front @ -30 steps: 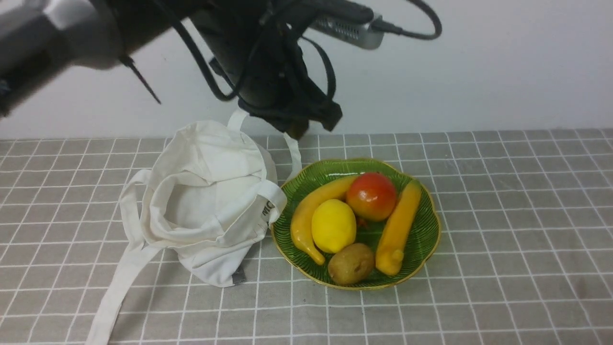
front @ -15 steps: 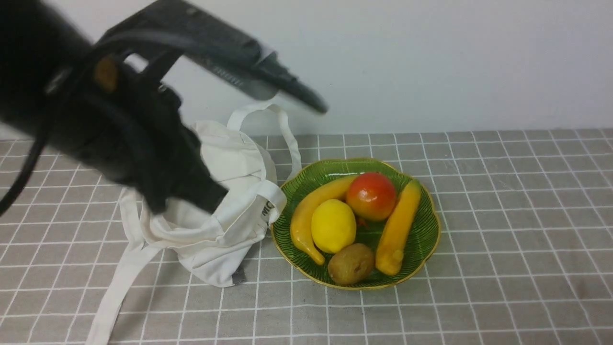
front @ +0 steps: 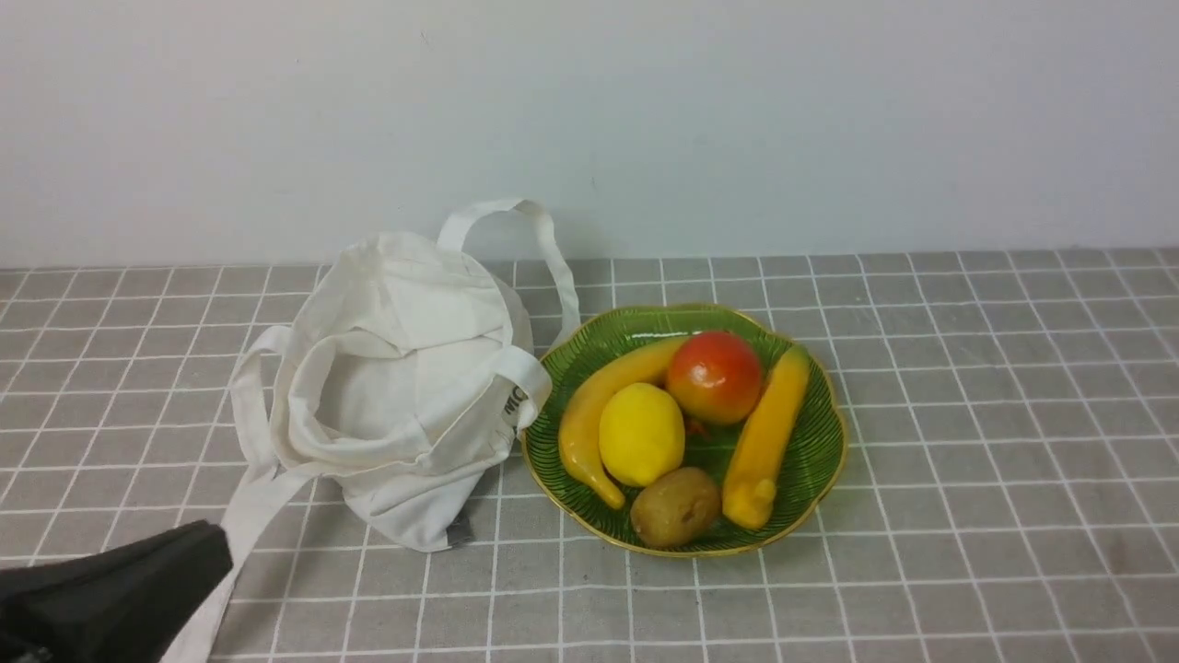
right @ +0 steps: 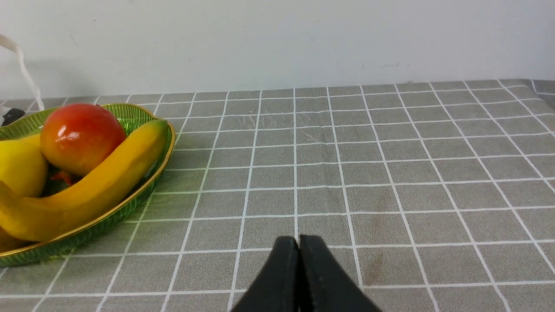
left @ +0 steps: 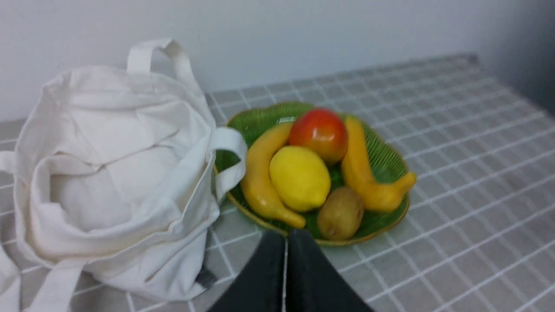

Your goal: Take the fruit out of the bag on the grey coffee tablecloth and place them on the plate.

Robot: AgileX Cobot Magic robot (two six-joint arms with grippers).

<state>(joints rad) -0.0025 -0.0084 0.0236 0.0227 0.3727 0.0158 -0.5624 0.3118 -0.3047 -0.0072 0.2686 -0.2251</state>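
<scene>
Nearest me, my left claw (left: 285,273) is pressed together, and my right claw (right: 299,275) is closed too, both with nothing pinched. Beyond, on the grey checked cloth (front: 967,516), I see the kiwi (front: 676,507), then the lemon (front: 642,435) lying in the green plate (front: 822,460) between the kiwi and the red fruit (front: 715,378). The white bag (front: 405,396) slumps beside the plate, its strap touching the rim.

The cloth (front: 976,442) bears the bag (front: 414,368), its near strap trailing, and just beside it the plate (front: 820,460).
</scene>
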